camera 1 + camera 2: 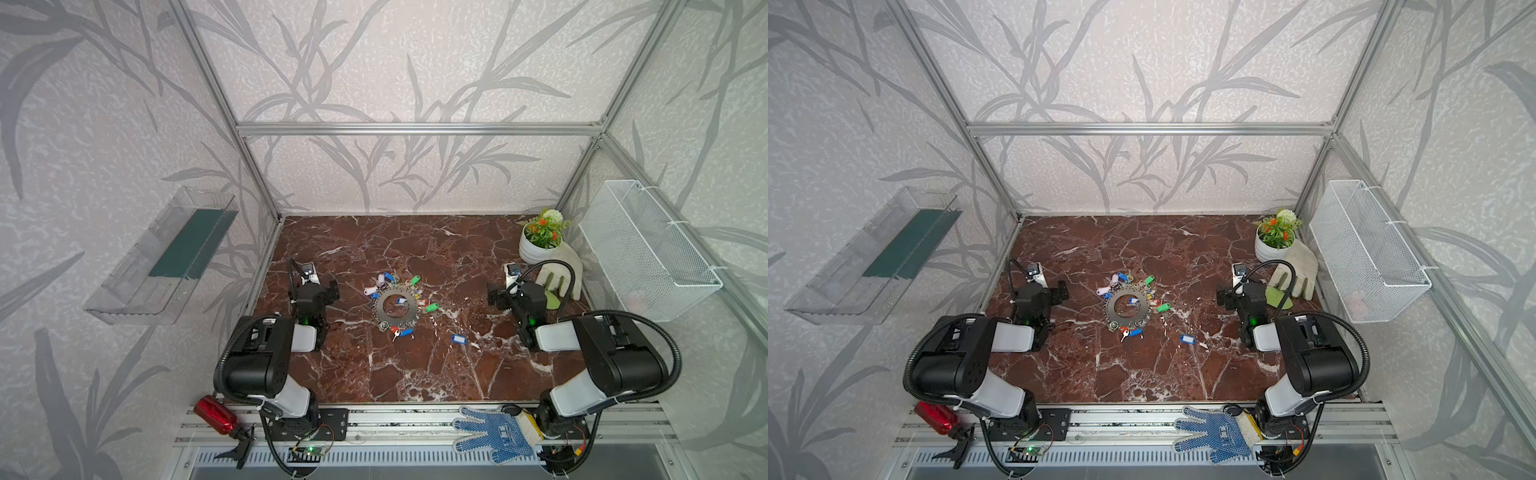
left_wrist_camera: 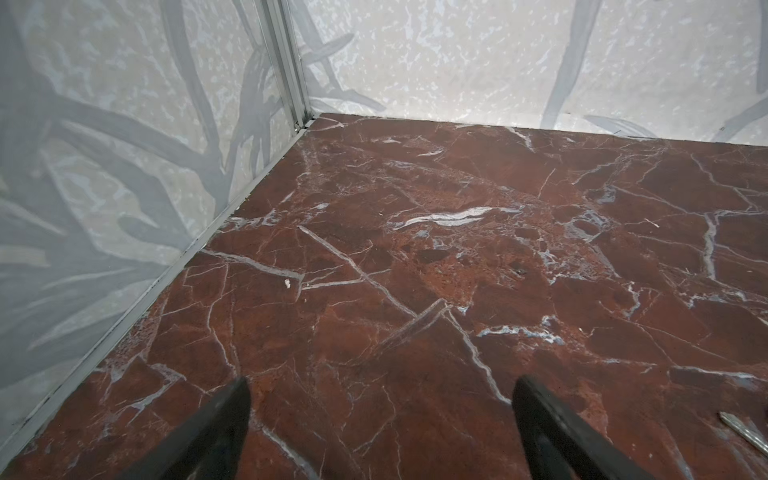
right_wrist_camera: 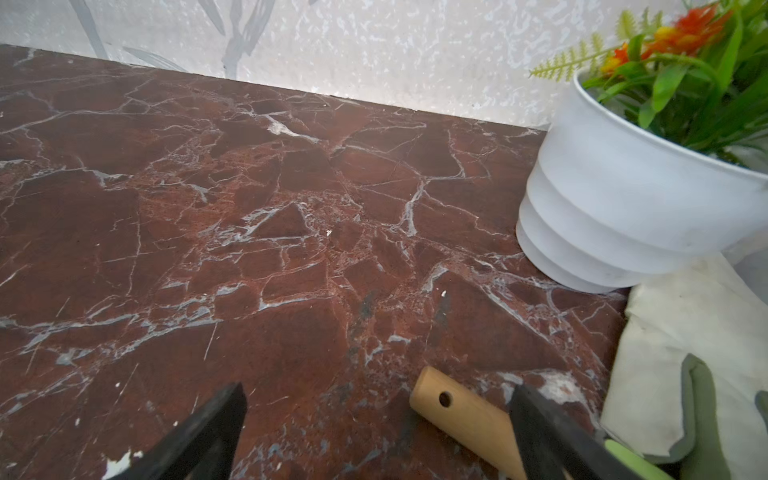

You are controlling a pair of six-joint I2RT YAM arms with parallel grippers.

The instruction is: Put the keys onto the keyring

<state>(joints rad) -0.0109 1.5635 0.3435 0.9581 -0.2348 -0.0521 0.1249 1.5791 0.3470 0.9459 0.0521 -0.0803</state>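
One clear wall shelf (image 1: 166, 257) is mounted on the left wall. The left claw (image 2: 382, 386) hovers over bare desk (image 1: 374, 374), with its two fingers spread wide apart and holding nothing.

One keyring (image 1: 381, 318) lies flat at desk centre in both top views, between the two claws and well apart from each. The keys (image 1: 384, 277) cluster round its rim. Coloured tags fan out from 9 to 3 o'clock, a further group lies at 6 o'clock, and one blue tag sits inside the central hole. One blue-tagged key (image 1: 458, 339) lies alone at 4 o'clock of the keyring, clear of it.

The right claw (image 3: 378, 390) is likewise spread wide and empty. One wooden handle (image 3: 461, 415) lies on the desk beneath one of its fingers. One white plant pot (image 1: 536, 249), one pale glove (image 1: 561, 270) and one wire basket (image 1: 648, 249) occupy the right side.

The total key count cannot be determined because the tags overlap and are too small. Attachment of each key to a split ring cannot be told. The handle's tool end is hidden behind the finger.
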